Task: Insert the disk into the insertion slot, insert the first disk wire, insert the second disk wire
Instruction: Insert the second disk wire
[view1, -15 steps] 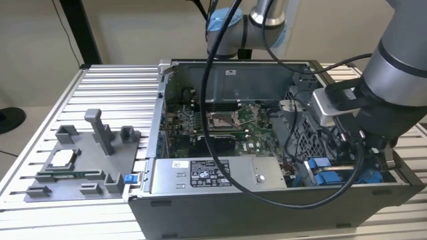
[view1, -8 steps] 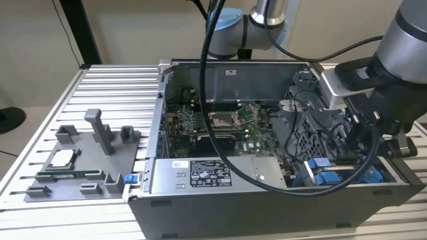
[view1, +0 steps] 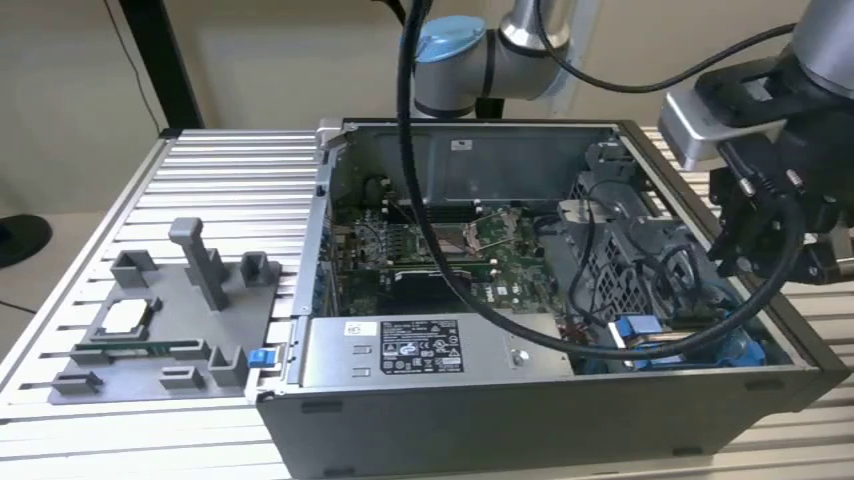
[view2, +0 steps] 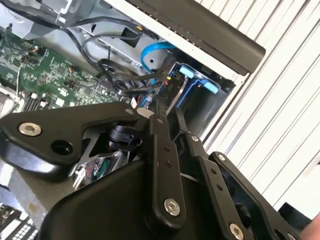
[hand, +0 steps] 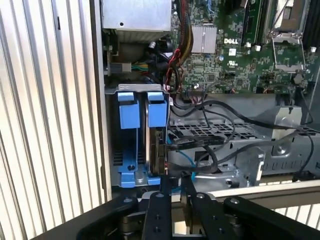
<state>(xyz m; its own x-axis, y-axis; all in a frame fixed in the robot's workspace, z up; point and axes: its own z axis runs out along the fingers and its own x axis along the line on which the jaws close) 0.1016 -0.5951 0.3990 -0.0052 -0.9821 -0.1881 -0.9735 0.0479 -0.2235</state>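
The disk (hand: 155, 142) stands edge-on inside the insertion slot (hand: 128, 150), its blue carrier tab (hand: 157, 107) beside a second blue tab (hand: 129, 110). A black wire plug (hand: 175, 143) sits against the disk's edge. A thin blue wire (hand: 188, 159) curves just beyond it. My gripper (hand: 177, 181) hovers right above the disk's edge and these wires. In the second wrist view the gripper (view2: 171, 107) points at the blue tabs (view2: 200, 81) and a blue wire loop (view2: 150, 51). In the exterior view the gripper (view1: 747, 262) hangs over the case's right corner, above the blue tab (view1: 641, 325).
The open computer case (view1: 534, 400) holds a motherboard (view1: 441, 250), a grey power-supply box (view1: 427, 350) and a metal cage (hand: 235, 135) draped with black cables. A grey fixture tray (view1: 174, 330) with upright posts lies on the slatted table at the exterior view's left.
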